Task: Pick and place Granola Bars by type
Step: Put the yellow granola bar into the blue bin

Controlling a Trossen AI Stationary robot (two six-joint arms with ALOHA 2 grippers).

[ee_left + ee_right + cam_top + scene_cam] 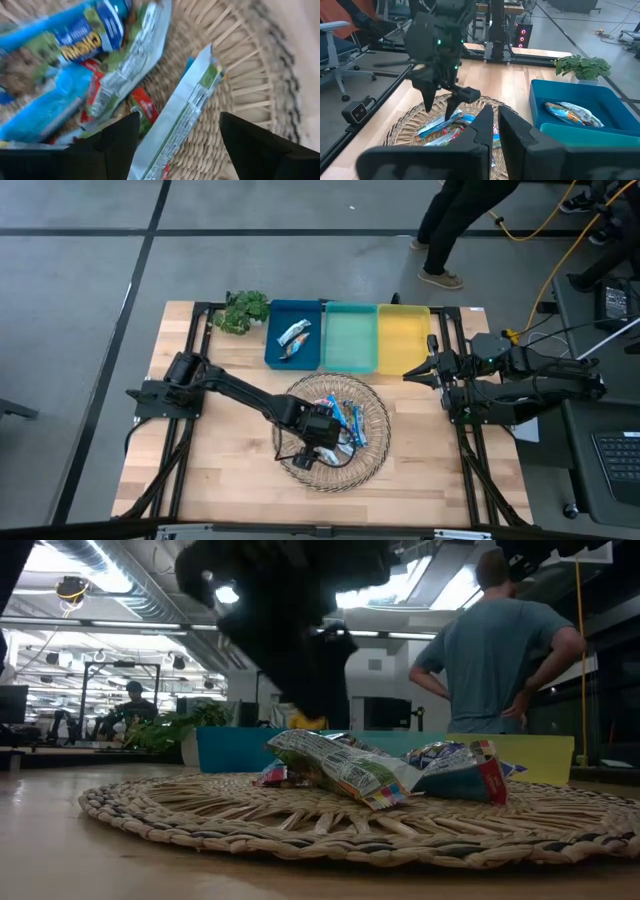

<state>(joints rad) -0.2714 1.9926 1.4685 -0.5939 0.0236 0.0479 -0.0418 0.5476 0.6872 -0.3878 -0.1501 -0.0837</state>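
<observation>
High view: the left gripper [322,442], fingers spread, is held over the Granola Bars [348,423] heaped mid-basket [375,395].

Left wrist view: a bar [185,112] is seen lying lengthwise between the fingers [117,142].

Right wrist view: the right gripper [496,120] is pressed together, empty, by the table's right edge.

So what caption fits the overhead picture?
Left claw open over the woven mat's granola bars; two bars already in the blue bin.

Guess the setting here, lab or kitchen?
Probably a robotics lab or open workshop: exposed ceiling ducts, another arm rig on a neighbouring bench, cables across the grey floor, a person standing by. The table holds a sorting setup.
</observation>
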